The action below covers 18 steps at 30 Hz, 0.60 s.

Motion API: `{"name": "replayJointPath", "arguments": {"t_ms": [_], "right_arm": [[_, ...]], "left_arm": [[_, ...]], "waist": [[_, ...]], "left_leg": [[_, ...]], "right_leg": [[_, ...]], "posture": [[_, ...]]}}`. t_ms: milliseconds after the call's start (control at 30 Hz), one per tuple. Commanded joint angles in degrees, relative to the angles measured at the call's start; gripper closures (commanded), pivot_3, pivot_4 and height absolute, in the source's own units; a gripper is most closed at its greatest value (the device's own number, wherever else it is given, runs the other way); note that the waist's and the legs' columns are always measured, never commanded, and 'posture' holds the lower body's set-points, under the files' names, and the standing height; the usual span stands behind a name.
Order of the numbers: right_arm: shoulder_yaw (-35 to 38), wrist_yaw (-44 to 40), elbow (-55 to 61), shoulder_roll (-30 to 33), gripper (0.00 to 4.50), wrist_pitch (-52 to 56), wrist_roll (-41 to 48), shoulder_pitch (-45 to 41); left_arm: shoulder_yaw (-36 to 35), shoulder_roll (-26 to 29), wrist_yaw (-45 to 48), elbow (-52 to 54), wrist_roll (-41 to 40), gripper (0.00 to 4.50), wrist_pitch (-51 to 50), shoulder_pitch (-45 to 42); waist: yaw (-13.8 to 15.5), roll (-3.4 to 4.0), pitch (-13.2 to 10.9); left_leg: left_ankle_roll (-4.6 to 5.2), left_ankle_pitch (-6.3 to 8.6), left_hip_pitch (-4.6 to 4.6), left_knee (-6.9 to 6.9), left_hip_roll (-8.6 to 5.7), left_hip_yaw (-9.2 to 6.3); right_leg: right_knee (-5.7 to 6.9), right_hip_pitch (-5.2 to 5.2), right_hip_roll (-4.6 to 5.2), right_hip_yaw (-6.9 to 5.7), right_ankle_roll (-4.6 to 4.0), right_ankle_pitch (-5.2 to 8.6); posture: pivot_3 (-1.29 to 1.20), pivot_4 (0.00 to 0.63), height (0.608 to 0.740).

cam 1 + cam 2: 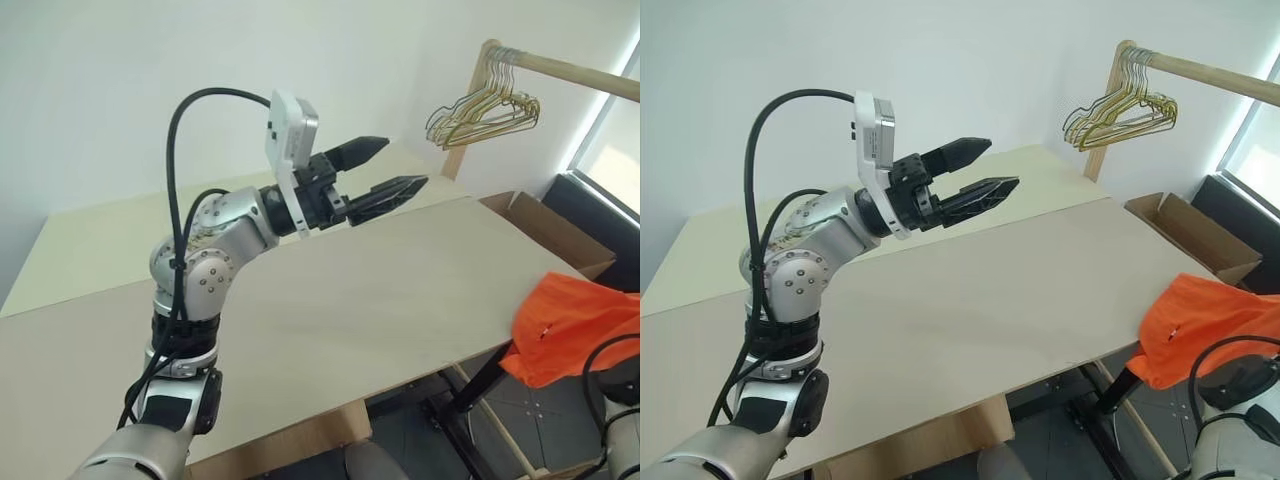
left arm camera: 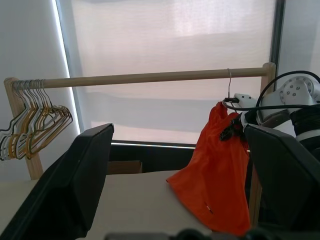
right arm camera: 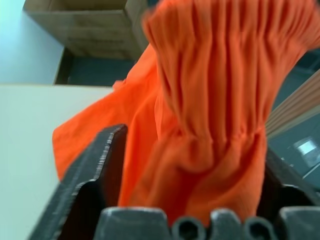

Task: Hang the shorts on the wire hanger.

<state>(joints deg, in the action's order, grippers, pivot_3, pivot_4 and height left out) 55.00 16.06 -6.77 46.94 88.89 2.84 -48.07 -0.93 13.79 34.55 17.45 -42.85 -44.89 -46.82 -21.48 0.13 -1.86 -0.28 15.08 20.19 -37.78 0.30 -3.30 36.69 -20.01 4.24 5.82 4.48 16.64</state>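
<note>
Left gripper [image 1: 385, 172] raised mid-frame over desk [image 1: 400, 290], fingers released, empty. Right gripper [image 3: 187, 165] fingers spread around bunched shorts [image 3: 210, 100]; grasp uncertain.

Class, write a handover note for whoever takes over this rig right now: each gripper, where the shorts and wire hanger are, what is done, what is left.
Left gripper: open, empty, raised over the table.
Right gripper: open, with shorts fabric between its fingers.
Shorts: hanging bunched below the wire hanger, whose hook sits over the wooden rail; the hanger's body is hidden by the fabric.
Done: the shorts appear hung.
Left: probably draw the right gripper clear and check that the shorts stay on.
</note>
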Motion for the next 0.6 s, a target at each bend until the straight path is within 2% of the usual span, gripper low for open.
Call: {"name": "replayJointPath", "arguments": {"t_ms": [33,200,367,467,600], "right_arm": [[-4.59,2.75,7.71,-2.13,0.01,-6.37,-3.87,1.61],[-13.98,9.20,17.97,-7.23,0.01,-17.85,-11.75,7.60],[-21.35,14.20,26.01,-11.84,0.01,-35.69,-17.83,13.69],[-27.01,13.67,29.00,-12.90,0.01,-46.61,-19.83,16.90],[-36.21,4.61,30.75,-15.24,0.01,-57.98,-15.22,15.64]], "left_arm": [[-0.54,0.71,-0.57,1.41,-0.09,0.00,1.00,-0.07],[-0.59,0.89,-1.36,1.37,0.64,0.00,1.76,0.69],[-0.13,0.52,-1.89,1.65,2.61,0.00,4.96,2.37],[-0.11,0.95,-1.71,2.36,3.75,0.00,6.84,3.76],[-1.32,2.35,-1.54,4.09,4.10,0.00,8.67,6.29]], "waist": [[0.19,0.00,0.00],[0.34,0.03,0.02],[0.46,0.02,0.01],[0.54,-0.01,-0.01],[0.57,-0.07,-0.04]], "left_leg": [[0.00,0.00,0.00,0.00,0.00,0.00],[0.00,0.00,0.02,0.01,0.00,0.01],[-0.01,0.00,0.03,0.02,-0.03,0.00],[-0.01,0.00,0.02,0.03,-0.05,0.00],[-0.01,0.00,-0.03,0.03,-0.06,0.01]], "right_leg": [[0.00,0.00,-0.01,0.00,0.00,0.00],[0.03,-0.07,0.01,0.06,0.04,0.00],[0.05,-0.10,0.04,0.08,0.07,0.01],[0.03,-0.10,0.06,0.09,0.09,0.00],[0.08,-0.09,0.03,0.16,0.12,-0.01]], "posture": [[-0.32,0.000,0.740],[-0.32,0.000,0.740],[-0.30,0.000,0.740],[-0.28,0.000,0.740],[-0.22,0.000,0.740]]}}
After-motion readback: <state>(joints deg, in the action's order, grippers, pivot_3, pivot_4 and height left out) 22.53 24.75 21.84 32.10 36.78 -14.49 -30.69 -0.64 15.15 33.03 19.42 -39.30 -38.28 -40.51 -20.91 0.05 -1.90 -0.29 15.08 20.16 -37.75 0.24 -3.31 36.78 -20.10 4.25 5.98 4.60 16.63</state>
